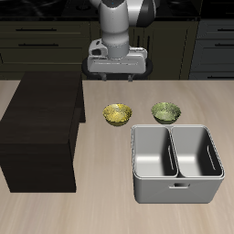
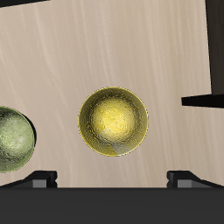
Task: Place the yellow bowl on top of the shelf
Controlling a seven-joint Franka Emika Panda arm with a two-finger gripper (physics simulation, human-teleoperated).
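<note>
Yellow bowl [image 2: 114,121] sits upright on the tabletop [image 2: 131,44], between the shelf [image 1: 41,128] and the green bowl [image 1: 165,112], just behind the grey bin [image 1: 176,163]. It is apart from all three, nothing touching its rim. My gripper [image 1: 117,71] hangs high above the tabletop, roughly over the yellow bowl; the wrist view looks almost straight down into it. My fingers [image 2: 35,181] are spread wide and hold nothing; both tips show at the edge of the wrist view with the bowl between and beyond them. Judged step: approach and descent for the grasp, task not yet started in earnest. To do it well, I should shift so one finger goes inside the bowl and the other outside, pinching the wall, since the whole bowl looks too broad to span. Choose the rim side away from the green bowl and clear of the shelf edge [image 2: 203,101]. Descend straight, stop short of the tabletop, close gently; the glossy wall may slip. After that, lift well above the shelf top before carrying across.
</note>
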